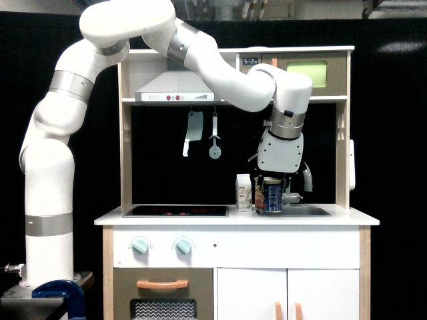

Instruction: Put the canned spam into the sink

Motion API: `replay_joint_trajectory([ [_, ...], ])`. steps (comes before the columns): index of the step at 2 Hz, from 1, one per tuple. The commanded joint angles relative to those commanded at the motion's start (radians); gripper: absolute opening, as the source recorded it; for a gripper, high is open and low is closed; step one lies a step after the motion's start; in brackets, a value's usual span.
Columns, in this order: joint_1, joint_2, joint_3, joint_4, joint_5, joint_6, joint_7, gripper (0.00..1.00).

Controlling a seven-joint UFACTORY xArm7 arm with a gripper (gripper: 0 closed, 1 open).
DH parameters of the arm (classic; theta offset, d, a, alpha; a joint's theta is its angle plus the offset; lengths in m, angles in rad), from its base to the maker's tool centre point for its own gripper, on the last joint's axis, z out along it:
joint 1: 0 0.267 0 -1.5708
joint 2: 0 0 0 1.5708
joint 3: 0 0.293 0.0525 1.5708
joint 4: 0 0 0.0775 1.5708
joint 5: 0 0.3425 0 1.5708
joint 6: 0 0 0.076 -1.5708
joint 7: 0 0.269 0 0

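The canned spam (272, 195), a small dark blue tin with a gold top, hangs upright just over the left end of the sink (308, 211). My gripper (273, 179) comes down on it from above and is shut on its top. The sink is a shallow grey basin set in the white counter. Its curved grey faucet (305, 175) shows only in part behind my wrist.
A white milk carton (243, 192) stands on the counter just to the exterior view's left of the can. The black stovetop (175, 211) lies further left. A toy cleaver (192, 132) and a utensil (214, 143) hang on the back wall under the shelf.
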Motion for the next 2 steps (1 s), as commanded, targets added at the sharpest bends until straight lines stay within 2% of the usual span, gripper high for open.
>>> replay_joint_trajectory([
  [1,-0.014,0.041,0.093,0.05,0.008,-0.046,0.065,1.0],
  [2,-0.039,-0.012,0.125,-0.018,-0.016,-0.073,0.058,1.0],
])
